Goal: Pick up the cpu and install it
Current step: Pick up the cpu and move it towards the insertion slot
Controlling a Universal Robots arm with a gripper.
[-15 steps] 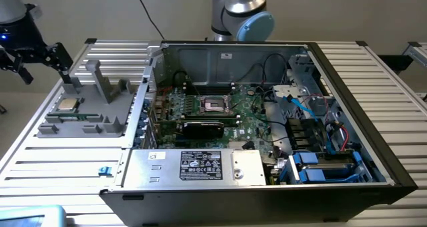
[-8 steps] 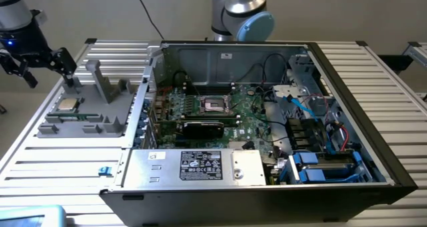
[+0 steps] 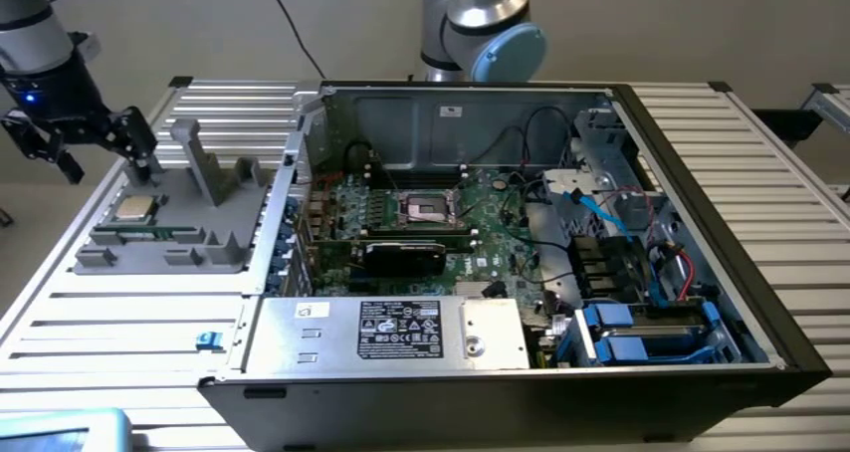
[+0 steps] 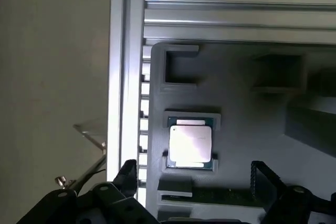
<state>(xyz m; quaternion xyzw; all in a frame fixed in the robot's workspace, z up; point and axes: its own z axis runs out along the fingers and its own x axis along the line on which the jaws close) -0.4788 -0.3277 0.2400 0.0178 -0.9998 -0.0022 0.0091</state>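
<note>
Hovering spread wide over the cpu, which lies flat in the gray tray at nine o'clock of the open case, the tool seems, from where I stand, slightly off-centre, so closing might catch a corner and tip it.
</note>
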